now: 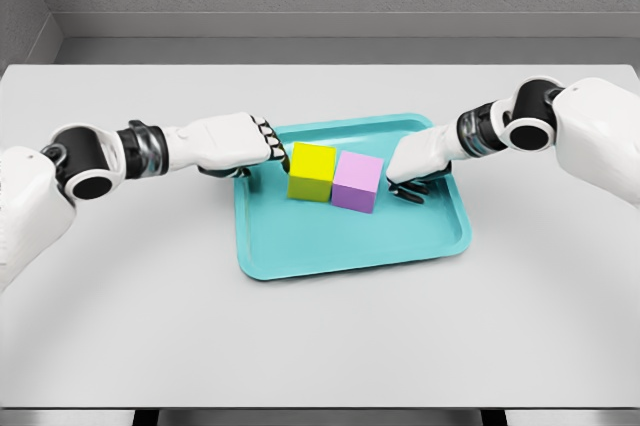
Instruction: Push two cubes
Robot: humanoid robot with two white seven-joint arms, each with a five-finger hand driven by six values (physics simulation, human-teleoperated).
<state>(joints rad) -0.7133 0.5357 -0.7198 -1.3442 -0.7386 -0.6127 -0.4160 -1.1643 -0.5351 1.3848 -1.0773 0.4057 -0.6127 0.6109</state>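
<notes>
Your table (320, 346) carries a teal tray (300, 256); on it the yellow cube (312, 172) and purple cube (357, 182) sit touching, side by side. Your left robot hand (238, 143) and right robot hand (418, 163) flank them, fingers curled, gripping nothing. Uneven pressure may tip a cube or skid the tray.

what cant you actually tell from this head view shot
- Head view: whether the left hand touches the yellow cube; its fingertips curl out of sight behind the knuckles.
- Head view: whether the right hand meets the pink cube; the gap is too small to judge.
- Far faces of both cubes and the teal tray floor beneath them are hidden by the cubes themselves.
</notes>
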